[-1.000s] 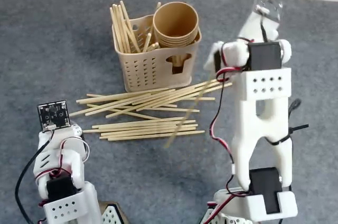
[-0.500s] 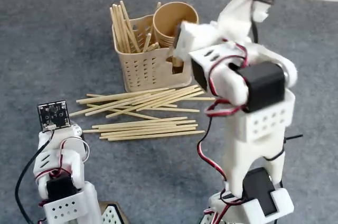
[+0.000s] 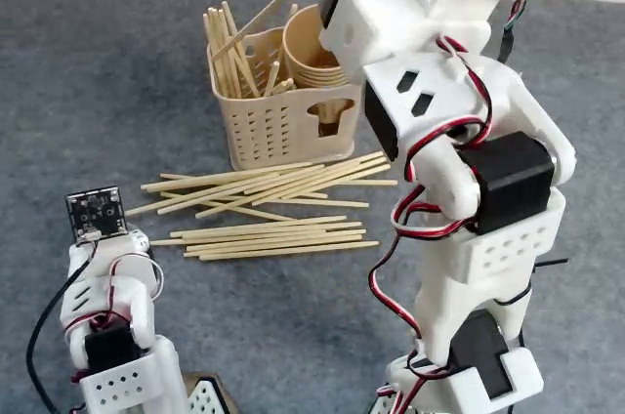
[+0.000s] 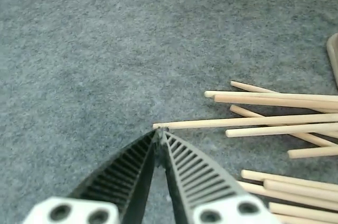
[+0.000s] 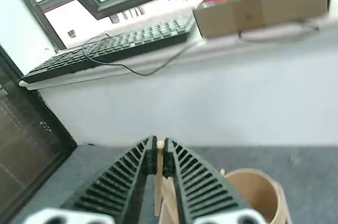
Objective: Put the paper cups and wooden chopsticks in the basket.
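A beige perforated basket [image 3: 283, 126] stands at the back of the grey mat. It holds stacked paper cups [image 3: 314, 48] and several upright chopsticks [image 3: 227, 48]. My right gripper [image 5: 159, 142] hangs high over the basket, shut on one wooden chopstick [image 3: 262, 14] that slants down toward the basket's left side. That chopstick [image 5: 158, 187] runs between the fingers, with a cup [image 5: 254, 195] below. A pile of chopsticks [image 3: 269, 209] lies in front of the basket. My left gripper [image 4: 160, 132] is shut and empty, its tip beside the end of one chopstick [image 4: 237, 122].
The left arm [image 3: 107, 287] sits low at the front left, left of the pile. The tall right arm [image 3: 469, 189] stands on the right and overhangs the basket's right side. Bare grey mat [image 3: 107, 92] lies to the left of the basket.
The right arm has swung up from the pile's right end to above the basket, carrying one chopstick with it. The left arm has stayed still.
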